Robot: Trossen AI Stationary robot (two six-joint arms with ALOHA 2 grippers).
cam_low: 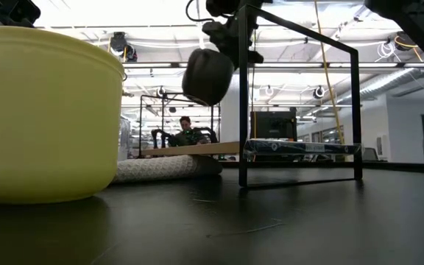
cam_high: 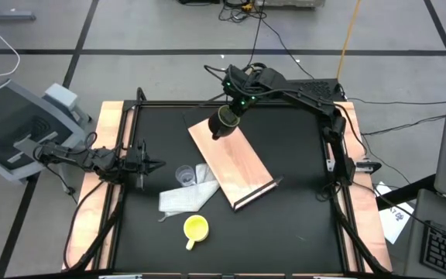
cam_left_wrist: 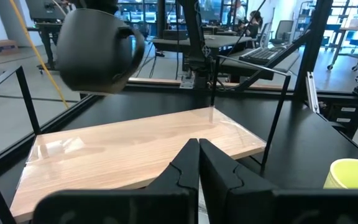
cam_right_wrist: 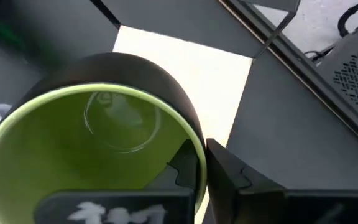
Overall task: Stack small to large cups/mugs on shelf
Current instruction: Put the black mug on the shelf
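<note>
From above, the right tool (cam_high: 224,124) hangs over the far end of the shelf (cam_high: 235,165), pinching the rim of the dark green mug (cam_high: 224,120). The shelf lies slantwise on the black counter (cam_high: 300,194), its dark edge strip at the near right end. A white cloth (cam_high: 188,195) lies against the shelf's left side with the clear cup (cam_high: 184,177) resting beside it. The yellow mug (cam_high: 196,228) stands nearer, apart from the cloth. The left tool (cam_high: 155,164) waits at the left edge of the counter, fingers pressed together.

At counter height, the yellow mug (cam_low: 46,114) fills the left foreground. The green mug (cam_low: 207,75) hangs in the air, tilted, clear above the shelf (cam_low: 197,149).

The left wrist view shows the left tool (cam_left_wrist: 199,155) shut, the shelf (cam_left_wrist: 135,155) ahead, and the green mug (cam_left_wrist: 98,50) held aloft above it.

The right wrist view looks into the green mug (cam_right_wrist: 98,143), its wall clamped between the right tool's fingers (cam_right_wrist: 229,174), the shelf (cam_right_wrist: 210,68) below.
</note>
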